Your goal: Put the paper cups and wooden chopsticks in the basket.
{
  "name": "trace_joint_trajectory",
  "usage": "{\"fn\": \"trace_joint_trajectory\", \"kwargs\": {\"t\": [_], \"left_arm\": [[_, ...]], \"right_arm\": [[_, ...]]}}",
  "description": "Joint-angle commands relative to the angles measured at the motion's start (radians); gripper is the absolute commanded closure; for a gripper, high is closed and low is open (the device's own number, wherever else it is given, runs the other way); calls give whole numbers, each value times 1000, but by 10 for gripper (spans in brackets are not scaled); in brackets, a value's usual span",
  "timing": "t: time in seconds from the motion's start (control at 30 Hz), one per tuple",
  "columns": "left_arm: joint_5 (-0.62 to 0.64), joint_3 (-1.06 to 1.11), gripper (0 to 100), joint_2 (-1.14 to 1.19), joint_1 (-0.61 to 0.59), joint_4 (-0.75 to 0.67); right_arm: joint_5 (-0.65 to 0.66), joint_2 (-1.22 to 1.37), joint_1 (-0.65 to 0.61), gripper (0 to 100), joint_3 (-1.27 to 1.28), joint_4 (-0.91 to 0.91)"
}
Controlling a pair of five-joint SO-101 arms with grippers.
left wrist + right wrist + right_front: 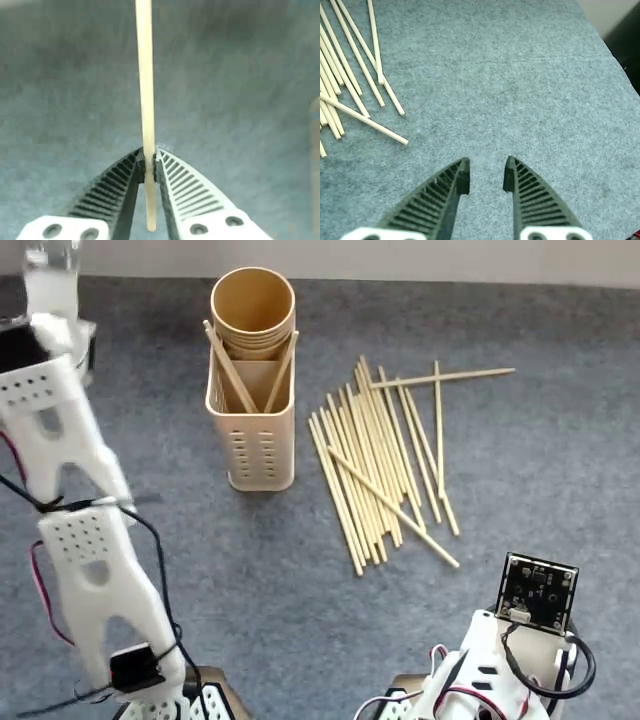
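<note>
A cream slotted basket (250, 435) stands upright on the grey mat, with stacked paper cups (253, 305) and two chopsticks (232, 370) leaning inside it. To its right a loose pile of wooden chopsticks (375, 460) lies on the mat. My left gripper (148, 162) is shut on a single chopstick (144, 90), which sticks out straight ahead of the fingers above the mat. My right gripper (486, 176) hangs open over bare mat with nothing between its fingers, and the ends of the piled chopsticks (355, 75) lie off to one side of it.
The left arm (70, 540) stretches along the table's left side toward the far left corner. The right arm's wrist camera (540, 592) sits at the near right. The grey mat (540, 460) covers the table, and its edge shows (600, 35) beyond the right gripper.
</note>
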Motion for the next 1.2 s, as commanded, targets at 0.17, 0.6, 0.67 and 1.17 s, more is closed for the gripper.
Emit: {"fn": "trace_joint_trajectory", "kwargs": {"t": [0.17,0.6,0.67,1.17], "left_arm": [[308,19,997,-630,495,12],[164,1859,997,-1778,506,-582],[164,2055,996,-1785,512,-842],[213,1954,995,-1279,550,-1306]], "right_arm": [[8,-5,5,868,1,-16],[8,-5,4,868,1,-16],[8,-5,7,868,1,-16],[8,-5,8,868,1,-16]]}}
